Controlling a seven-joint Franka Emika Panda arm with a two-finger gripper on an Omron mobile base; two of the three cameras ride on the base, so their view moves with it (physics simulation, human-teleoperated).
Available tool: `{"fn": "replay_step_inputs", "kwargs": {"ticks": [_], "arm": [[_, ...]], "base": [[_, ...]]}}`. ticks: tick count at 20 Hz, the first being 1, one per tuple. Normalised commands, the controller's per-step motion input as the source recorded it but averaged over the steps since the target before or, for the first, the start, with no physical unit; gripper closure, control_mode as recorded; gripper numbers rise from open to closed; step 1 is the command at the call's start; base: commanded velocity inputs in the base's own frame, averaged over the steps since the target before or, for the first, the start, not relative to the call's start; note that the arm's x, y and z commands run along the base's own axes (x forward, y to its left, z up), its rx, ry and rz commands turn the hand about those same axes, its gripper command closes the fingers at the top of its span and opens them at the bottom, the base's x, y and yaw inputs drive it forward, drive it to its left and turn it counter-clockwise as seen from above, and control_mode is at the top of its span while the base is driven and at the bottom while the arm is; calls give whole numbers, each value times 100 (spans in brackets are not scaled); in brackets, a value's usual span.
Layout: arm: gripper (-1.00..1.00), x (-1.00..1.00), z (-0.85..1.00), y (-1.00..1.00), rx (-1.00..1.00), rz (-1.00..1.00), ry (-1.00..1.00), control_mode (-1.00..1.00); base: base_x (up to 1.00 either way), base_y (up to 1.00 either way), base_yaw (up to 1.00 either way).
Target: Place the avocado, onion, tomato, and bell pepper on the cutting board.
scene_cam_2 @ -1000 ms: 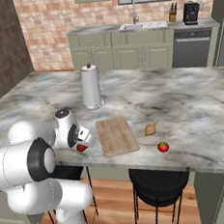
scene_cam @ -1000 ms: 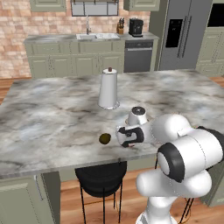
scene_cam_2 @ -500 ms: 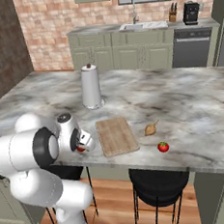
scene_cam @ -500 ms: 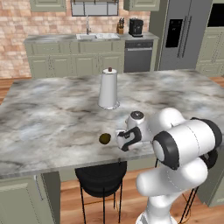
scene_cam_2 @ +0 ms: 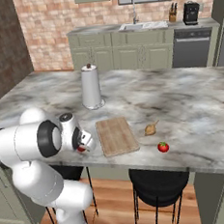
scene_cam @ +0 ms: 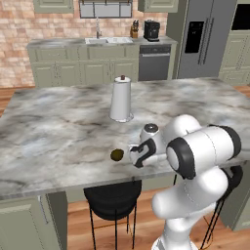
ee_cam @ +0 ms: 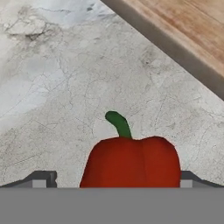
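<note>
My jaws gape wide around the lumpy red bell pepper (ee_cam: 131,162), nothing gripped, the light wooden cutting board (scene_cam_2: 117,135) bare and all four items still to go.

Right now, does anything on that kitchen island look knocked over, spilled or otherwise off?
Nothing stands out. The cutting board lies flat and bare on the counter, the onion and tomato rest to its right, the avocado sits apart near the front edge, and the bell pepper sits between the open gripper fingertips. The paper towel roll stands upright.

Kitchen: sink (scene_cam: 108,41), fridge (scene_cam: 205,39), island (scene_cam: 58,132).
</note>
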Motion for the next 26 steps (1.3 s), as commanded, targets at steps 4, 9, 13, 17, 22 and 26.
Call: {"fn": "replay_step_inputs", "kwargs": {"ticks": [4,9,13,17,22,26], "arm": [[100,24,-22,4,-1,0,0,-100],[100,0,-22,0,0,-2,-2,-100],[100,-3,-16,-1,0,-4,-9,-100],[100,-4,1,0,0,-6,-19,-100],[100,-15,36,0,1,-3,-27,-100],[100,-16,56,-3,4,-3,-20,-100]], "base": [[0,0,0],[0,0,0],[0,0,0],[0,0,0],[0,0,0],[0,0,0]]}}
